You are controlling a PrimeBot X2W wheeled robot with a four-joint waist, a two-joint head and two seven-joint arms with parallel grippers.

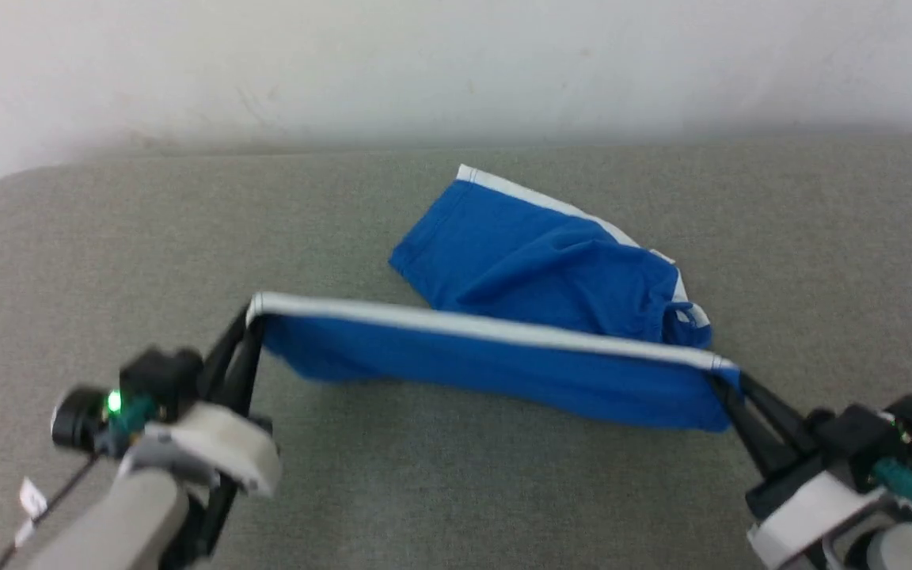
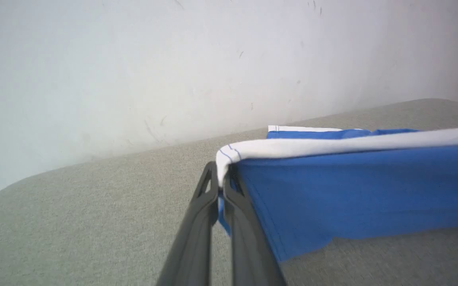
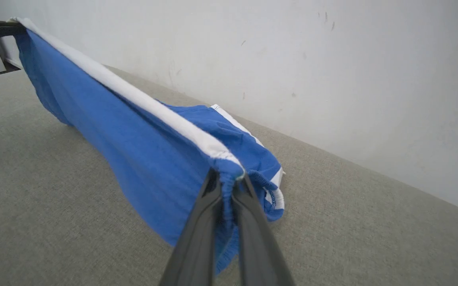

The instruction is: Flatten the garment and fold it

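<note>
The left gripper (image 1: 252, 326), at the lower left of the head view, has its two dark fingers pressed together on one end of the long white band (image 1: 488, 327) of the shorts (image 1: 503, 261). The right gripper (image 1: 729, 381), at the lower right, is clamped the same way on the band's other end, where the fabric is gathered. A grey fabric surface (image 1: 456, 491) takes up most of the frame, with a pale wall (image 1: 456, 63) along the top. Between the grippers the band is stretched taut and lifted, and a blue flap hangs below it, close over the surface. The rest of the shorts lies crumpled on the surface just behind the raised edge, at centre frame, with a white hem band (image 1: 535, 198) along its upper right side. A small white patch (image 1: 693, 315) at its right end may be a label; the blur makes that hard to tell.
</note>
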